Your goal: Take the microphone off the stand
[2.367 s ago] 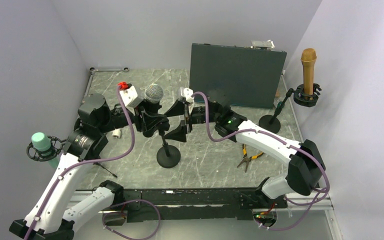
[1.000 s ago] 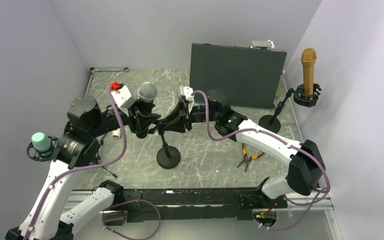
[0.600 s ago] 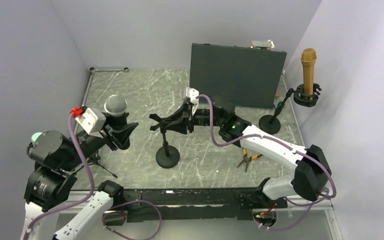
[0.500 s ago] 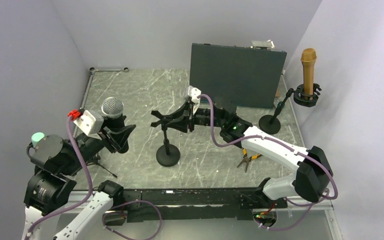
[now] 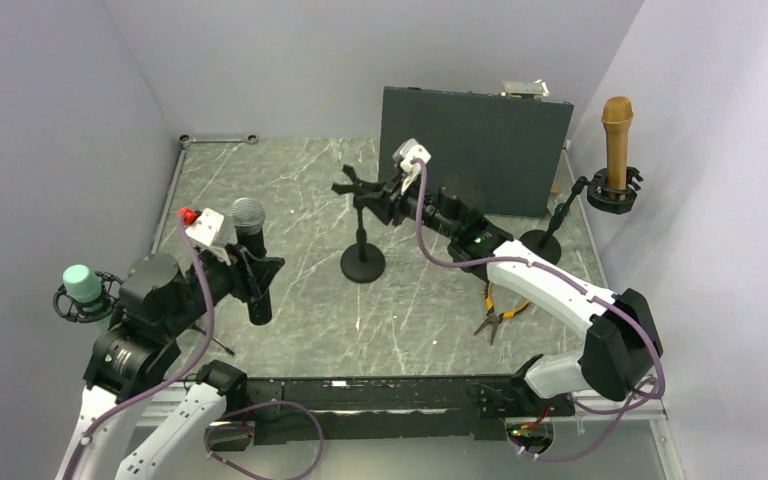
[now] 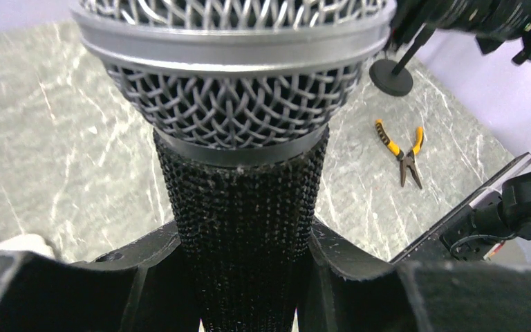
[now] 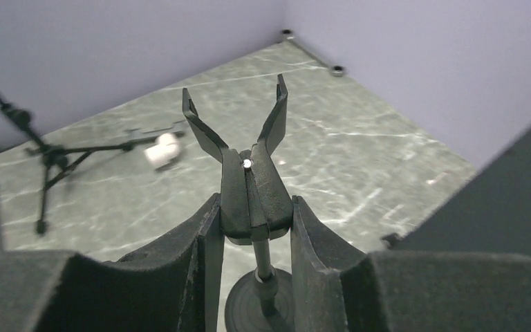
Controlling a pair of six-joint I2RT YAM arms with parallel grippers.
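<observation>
The microphone [image 5: 249, 222] has a silver mesh head and a black body and stands upright over the front left of the table. My left gripper [image 5: 258, 275] is shut on its body. In the left wrist view, the microphone [image 6: 238, 207] fills the frame between my fingers [image 6: 359, 259]. The black stand [image 5: 363, 264] is apart from it at mid-table, with its forked clip [image 7: 249, 149] empty. My right gripper [image 5: 380, 197] is shut on the clip's block [image 7: 256, 200], with fingers [image 7: 204, 256] pressed to both sides, and the round base [image 7: 259, 304] lies below.
A gold microphone [image 5: 617, 135] stands in a holder at the far right. A green-topped one [image 5: 82, 285] sits in a shock mount on a tripod at the left. Yellow-handled pliers [image 5: 500, 314] lie front right. A dark panel [image 5: 475, 150] stands at the back.
My left arm carried the microphone away from the stand to the front left and turned it upright. My right gripper moved the stand back and to the right.
</observation>
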